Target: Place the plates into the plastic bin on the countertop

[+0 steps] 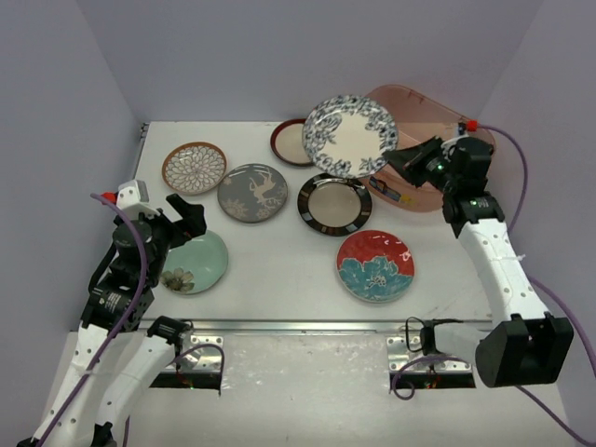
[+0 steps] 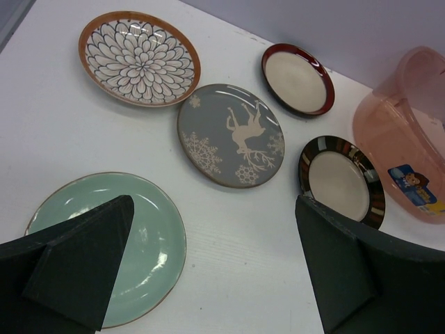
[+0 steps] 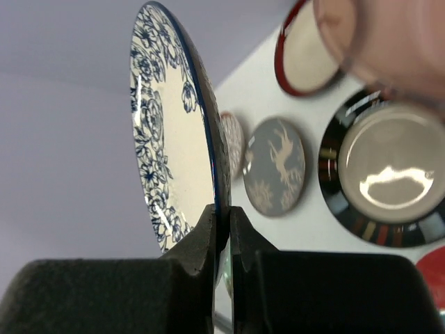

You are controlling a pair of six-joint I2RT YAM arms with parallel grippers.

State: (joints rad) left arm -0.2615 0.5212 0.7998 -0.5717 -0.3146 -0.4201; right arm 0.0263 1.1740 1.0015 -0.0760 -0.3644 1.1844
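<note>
My right gripper (image 1: 392, 159) (image 3: 224, 217) is shut on the rim of the blue-white floral plate (image 1: 349, 136) (image 3: 174, 139), holding it tilted in the air just left of the pinkish plastic bin (image 1: 426, 114) (image 2: 403, 129). On the white countertop (image 1: 279, 279) lie the brown-white floral plate (image 1: 194, 168), grey deer plate (image 1: 252, 192) (image 2: 231, 136), dark-red rimmed plate (image 1: 289, 142), black-striped plate (image 1: 334, 204) (image 3: 389, 174), red-blue flower plate (image 1: 375, 265) and mint green plate (image 1: 197, 263) (image 2: 149, 236). My left gripper (image 1: 182, 223) (image 2: 212, 223) hangs open over the mint plate's back edge, holding nothing.
The bin stands at the back right of the table, partly hidden by the lifted plate and the right arm. Pale walls close in the back and both sides. Bare tabletop lies between the mint plate and the red-blue flower plate.
</note>
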